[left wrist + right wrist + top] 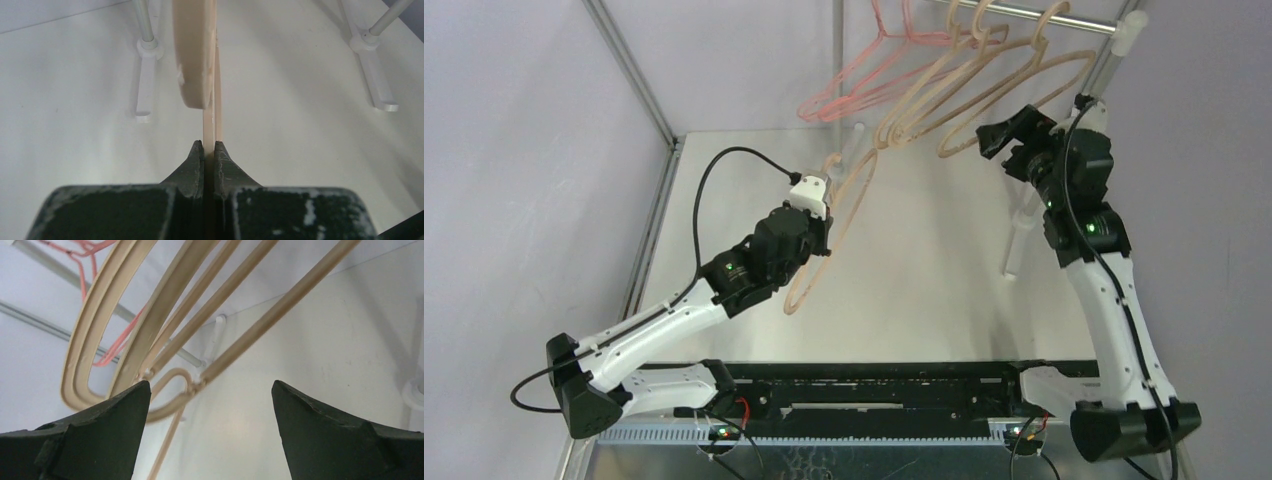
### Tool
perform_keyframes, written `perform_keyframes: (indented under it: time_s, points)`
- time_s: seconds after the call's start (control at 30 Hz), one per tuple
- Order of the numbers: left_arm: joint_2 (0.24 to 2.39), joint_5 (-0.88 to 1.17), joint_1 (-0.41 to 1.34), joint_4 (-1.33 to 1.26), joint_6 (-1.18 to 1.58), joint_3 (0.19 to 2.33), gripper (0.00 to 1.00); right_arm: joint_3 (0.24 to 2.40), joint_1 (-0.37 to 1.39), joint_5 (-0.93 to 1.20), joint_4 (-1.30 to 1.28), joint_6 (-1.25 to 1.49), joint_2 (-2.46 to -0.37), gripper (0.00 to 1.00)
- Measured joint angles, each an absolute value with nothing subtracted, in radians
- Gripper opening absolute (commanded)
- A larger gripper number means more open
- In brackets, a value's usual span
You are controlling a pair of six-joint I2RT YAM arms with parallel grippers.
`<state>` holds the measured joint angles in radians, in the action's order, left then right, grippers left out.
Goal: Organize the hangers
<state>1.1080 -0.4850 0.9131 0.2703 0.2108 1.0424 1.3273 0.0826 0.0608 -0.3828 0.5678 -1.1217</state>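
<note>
the left end effector [209, 150] is clamped on a thin bar of a beige hanger [194, 55]. its jaws are pressed flat against both sides of that bar, with no gap showing in the left wrist view. the hanger is held in the air above the tabletop [924, 290], below the rack rod [1064, 20] and short of it, with its hook end pointing away from the arm toward the rack.

the other beige hangers [162, 310] hang together on the rod, and the pink wire hangers [874, 65] hang to their left in the top view. the right end effector [210, 387] is spread wide and empty, just below the hung beige ones. their lower bars cross the space ahead of its fingers, and it touches none of them.

the step in hand looks like moving the right arm to the hung beige hangers while the left holds its hanger still. the grip is on a slim bar close to the hook, so the hanger may pivot in the jaws. a slow lift later with the clamp firm seems wise. the hook should rise above the rod first, then come down over it, not be pushed in from the side where it could knock the neighbours along. the hook's opening should face the rod before the approach. the right arm seems well placed to steady the hung group or open a slot. release should wait until the hook carries the weight.
</note>
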Motion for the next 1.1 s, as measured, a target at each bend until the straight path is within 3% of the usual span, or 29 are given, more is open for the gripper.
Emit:
perform_keyframes:
  time_s: [0.3, 0.33, 0.37, 0.43, 0.5, 0.6, 0.7, 0.97, 1.1]
  points:
    - [1.114, -0.485, 0.913, 0.271, 0.212, 1.042, 0.01, 1.287, 0.208, -0.185, -0.4, 0.393, -0.971, 0.86]
    - [1.114, -0.485, 0.913, 0.27, 0.212, 1.042, 0.01, 1.287, 0.22, -0.214, -0.4, 0.375, -0.965, 0.79]
    - [1.114, -0.485, 0.913, 0.27, 0.213, 1.042, 0.01, 1.287, 0.236, -0.249, -0.4, 0.356, -0.958, 0.65]
    - [1.114, -0.485, 0.913, 0.271, 0.213, 1.042, 0.0, 1.287, 0.252, -0.293, -0.397, 0.322, -0.949, 0.45]
    - [1.114, -0.485, 0.913, 0.27, 0.213, 1.042, 0.0, 1.287, 0.257, -0.32, -0.385, 0.297, -0.944, 0.3]
    - [1.114, -0.485, 0.913, 0.27, 0.213, 1.042, 0.0, 1.287, 0.254, -0.34, -0.35, 0.277, -0.949, 0.23]
    - [1.114, -0.485, 0.913, 0.27, 0.213, 1.042, 0.0, 1.287, 0.247, -0.353, -0.285, 0.257, -0.975, 0.1]
    - [1.097, -0.485, 0.913, 0.266, 0.213, 1.035, 0.0, 1.363, 0.183, -0.365, -0.142, 0.216, -1.192, 0.0]
    - [1.083, -0.487, 0.913, 0.263, 0.212, 1.026, 0.0, 1.399, 0.174, -0.4, -0.103, 0.186, -1.277, 0.0]
